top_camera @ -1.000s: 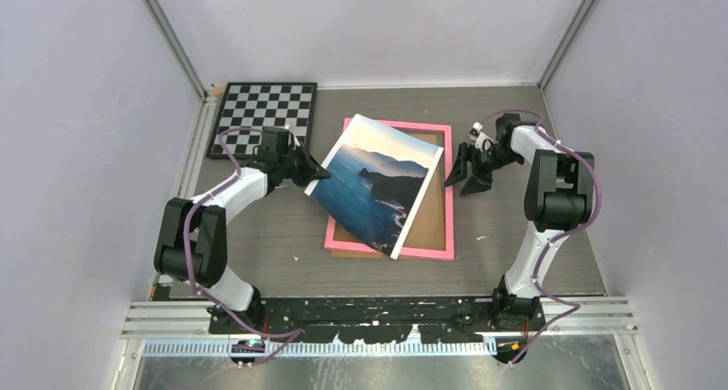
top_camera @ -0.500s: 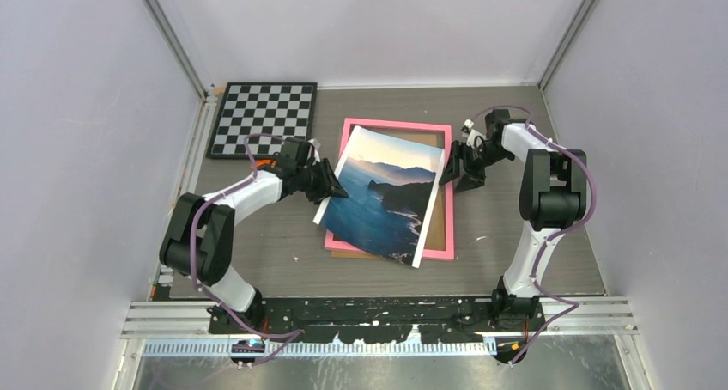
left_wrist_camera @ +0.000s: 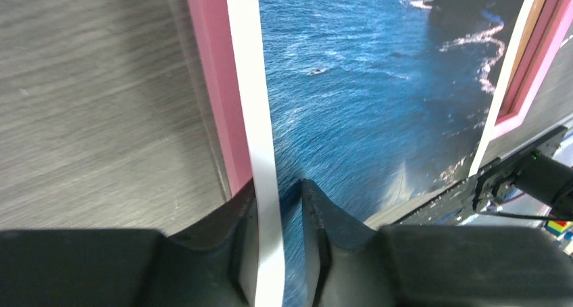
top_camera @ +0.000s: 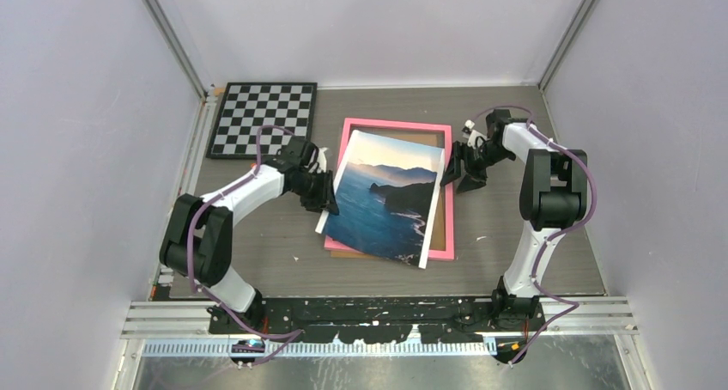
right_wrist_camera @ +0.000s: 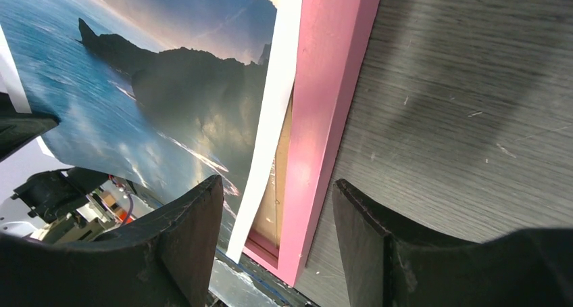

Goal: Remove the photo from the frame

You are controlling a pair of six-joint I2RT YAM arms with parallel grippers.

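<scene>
Photo (top_camera: pixel 382 201) swings closer to square with the frame (top_camera: pixel 395 125) than a second ago and slides toward 6 o'clock. The left arm drops with it, and the right arm stays at the 3 o'clock rail.

Current state:
- Left fingers (left_wrist_camera: pixel 324 239) are closing around the photo's white strip at its 9 o'clock edge. It'll be an edge pinch only, with little sheet between them.
- Right fingers (right_wrist_camera: pixel 182 239) are spread apart with the pink 3 o'clock rail between them. Can't tell if they touch it.
- The photo lies askew on top of the frame. Its 9 o'clock edge hangs past the left rail and its 6 o'clock corner pokes over the bottom rail. Brown backing shows at 12 and 3 o'clock, so it looks out of the recess but is still resting on the frame.

Step in hand, as I read it, is dragging the photo fully clear. To do that well:
- Pull toward 7–8 o'clock, low and flat. A sheet this big held by one edge will likely sag or crease if lifted high.
- Hold the pinch firm and move slowly, since the narrow strip could slip out.
- Press the right fingers down on the rail, or close them on it, so the frame doesn't ride along.
- Set down on bare tabletop (top_camera: pixel 515 235) near 7 o'clock, away from the chessboard (top_camera: pixel 264 115) at 10 o'clock.
</scene>
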